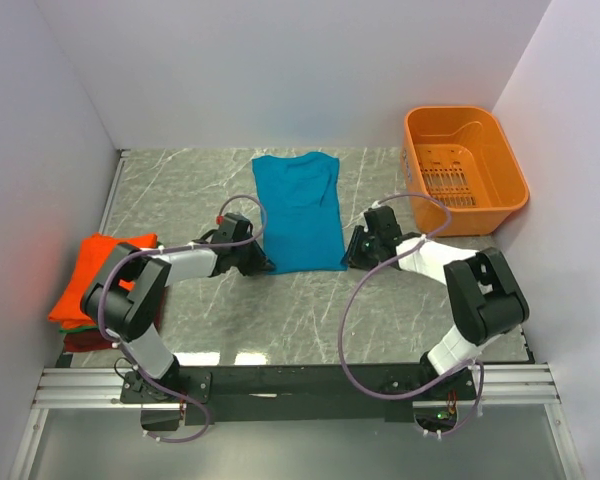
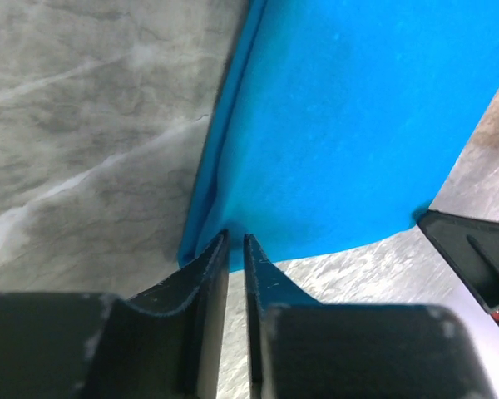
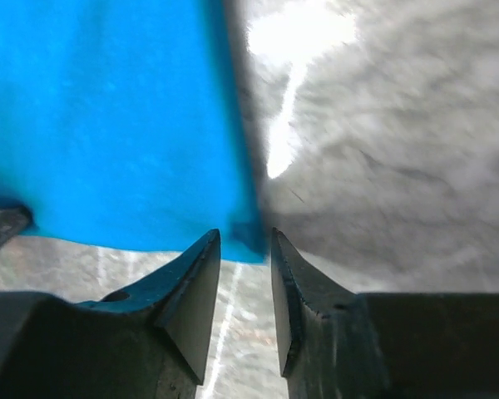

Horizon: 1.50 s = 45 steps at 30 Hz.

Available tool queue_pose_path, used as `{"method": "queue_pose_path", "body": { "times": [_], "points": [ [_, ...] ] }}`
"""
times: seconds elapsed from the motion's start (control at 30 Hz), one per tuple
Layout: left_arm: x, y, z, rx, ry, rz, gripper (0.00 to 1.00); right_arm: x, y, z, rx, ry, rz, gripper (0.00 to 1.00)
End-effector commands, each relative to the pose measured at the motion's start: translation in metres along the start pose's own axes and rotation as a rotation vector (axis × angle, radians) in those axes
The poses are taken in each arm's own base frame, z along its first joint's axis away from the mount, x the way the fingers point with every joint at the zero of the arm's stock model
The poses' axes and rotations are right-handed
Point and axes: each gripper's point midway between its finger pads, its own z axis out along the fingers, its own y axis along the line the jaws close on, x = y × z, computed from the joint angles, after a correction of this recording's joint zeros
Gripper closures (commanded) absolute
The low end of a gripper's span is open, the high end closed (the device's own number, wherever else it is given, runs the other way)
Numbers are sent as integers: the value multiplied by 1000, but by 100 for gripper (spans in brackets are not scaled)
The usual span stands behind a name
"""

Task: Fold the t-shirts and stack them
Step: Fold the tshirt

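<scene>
Tabletop of grey marble pattern filled the workspace, closed in by plain white walls on three sides. An aluminium rail along the near edge carried both arm bases. An orange plastic basket stood in the far right corner, well apart from the cloth.

The teal-blue t-shirt lay flat at the table's middle as a long folded rectangle, collar end away from the arms. At the left edge a stack showed an orange t-shirt on top and a dark red t-shirt beneath. The left arm's elbow stood in front of part of this stack. Purple cables looped above the bare table near the right arm.

The left gripper sat at the near left corner of the teal-blue t-shirt and the right gripper at its near right corner.

The overhead view hid both pairs of fingertips; the wrist views resolved them. In the left wrist view the fingers were drawn to a thin slit, holding nothing, the cloth's edge just beyond the tips. In the right wrist view the fingers stood clearly apart, the cloth's corner lying loose just beyond the gap and not gripped. Each wrist view also caught a dark part of the opposite gripper at its frame edge.
</scene>
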Motion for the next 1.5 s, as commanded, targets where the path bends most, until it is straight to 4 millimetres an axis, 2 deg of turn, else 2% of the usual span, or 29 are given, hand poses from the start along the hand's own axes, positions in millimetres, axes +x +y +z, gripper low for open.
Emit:
{"method": "queue_pose_path", "body": {
  "times": [0.0, 0.1, 0.17, 0.33, 0.43, 0.57, 0.7, 0.8, 1.27, 1.43, 1.47],
  "points": [
    [-6, 7, -12, -52, -29, 16, 79, -5, -9, -18, 31, -41, -11, 61],
    [-13, 2, -22, -55, -49, 18, 67, -3, -9, -24, 21, -51, -10, 60],
    [-13, 1, -29, -54, -57, 28, 54, -3, -9, -27, 16, -62, -3, 60],
    [-9, 9, -34, -75, -53, 13, 47, 9, -2, -23, -45, -29, 19, 60],
    [-6, 15, -35, -79, -59, 1, 50, 15, -6, -19, -45, -27, 40, 60],
    [-7, 19, -28, -97, -54, 5, 68, 21, -7, -11, -45, -20, 67, 61],
    [-4, 24, -22, -106, -45, 3, 68, 36, -10, -4, -18, 8, 93, 61],
    [-4, 25, -20, -104, -42, 0, 68, 38, -9, 3, -24, -8, 116, 61],
    [-3, 25, -11, -97, -31, 4, 68, 28, -13, 10, 6, -54, 143, 65],
    [-4, 25, -6, -95, -34, -4, 69, 25, -13, 10, 12, -61, 135, 71],
    [-4, 26, -5, -99, -35, -6, 72, 23, -12, 10, 11, -62, 132, 73]
  ]
}}
